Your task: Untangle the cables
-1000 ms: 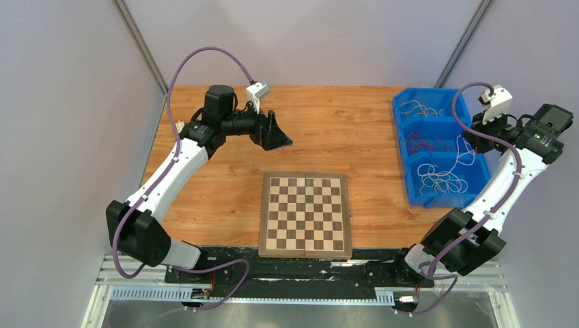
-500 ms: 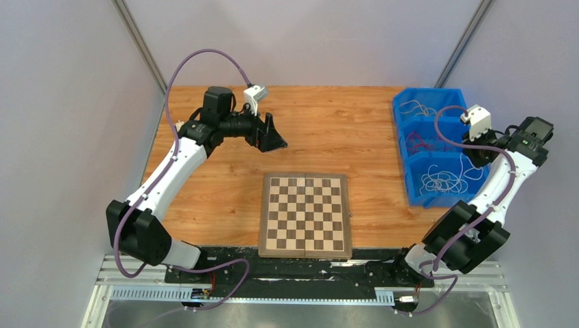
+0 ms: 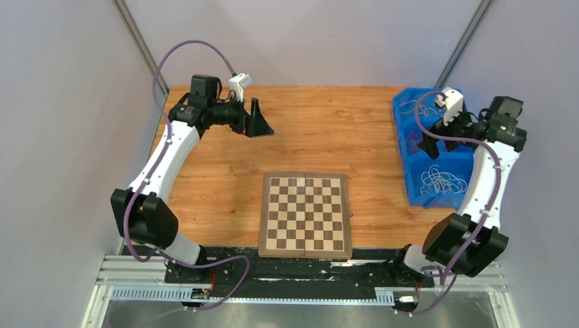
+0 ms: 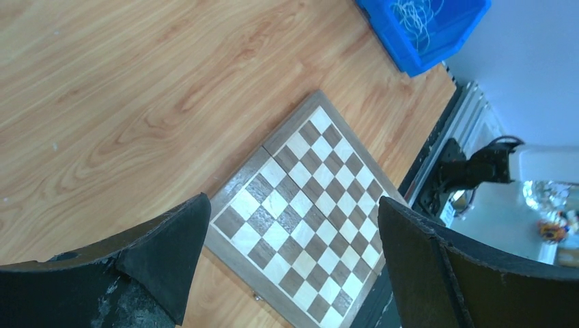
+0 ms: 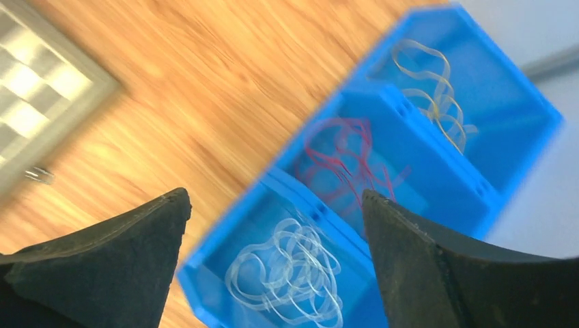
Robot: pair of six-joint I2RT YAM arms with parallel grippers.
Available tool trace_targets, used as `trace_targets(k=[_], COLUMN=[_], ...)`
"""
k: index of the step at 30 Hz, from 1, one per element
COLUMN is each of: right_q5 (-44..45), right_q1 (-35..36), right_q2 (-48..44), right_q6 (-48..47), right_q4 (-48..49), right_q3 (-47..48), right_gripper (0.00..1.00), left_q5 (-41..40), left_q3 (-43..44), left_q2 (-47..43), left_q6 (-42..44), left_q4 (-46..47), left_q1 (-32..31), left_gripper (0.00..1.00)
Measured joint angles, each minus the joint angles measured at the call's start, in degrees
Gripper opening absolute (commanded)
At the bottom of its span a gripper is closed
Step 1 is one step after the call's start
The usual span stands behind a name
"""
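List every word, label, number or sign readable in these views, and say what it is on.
None can be read in any view.
The wooden chessboard shows only plain squares, without letters or numbers.
The blue plastic three-compartment bin bears no visible label.

A wooden table (image 3: 328,130) carries a chessboard (image 3: 305,214) lying flat at the middle of its near edge, and three blue bins (image 3: 425,198) set side by side in a row along its right edge from the far right corner, well apart from the board.
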Motion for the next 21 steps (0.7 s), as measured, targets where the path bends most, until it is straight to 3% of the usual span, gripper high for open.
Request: trace_targets(k=[7, 13, 16, 21], right_q5=[-2.23, 2.99, 8.31, 20.20], right_q1=[15.87, 28.11, 35.60, 47.41], right_q2=[-1.18, 5.99, 8.50, 12.24], right_q6=[24.02, 41.57, 45.62, 49.42], right_q4=[9.84, 22.58, 28.17, 34.07], right_q3=[0.24, 1.49, -1.53, -7.28], right_gripper=[1.00, 1.00, 1.00, 1.00], left_q5=[-0.28, -12.07, -19.10, -26.56], left_q3=[5.20, 14.38, 10.71, -2.67], left_q2=[3.43, 6.56, 4.33, -2.60], left_q6=[-1.73, 2.45, 5.75, 8.59], left_q4=[-5.09, -12.17, -12.50, -12.72], left_q1=[10.67, 17.09, 17.77, 17.51], left_gripper=[1.00, 1.00, 1.00, 1.00])
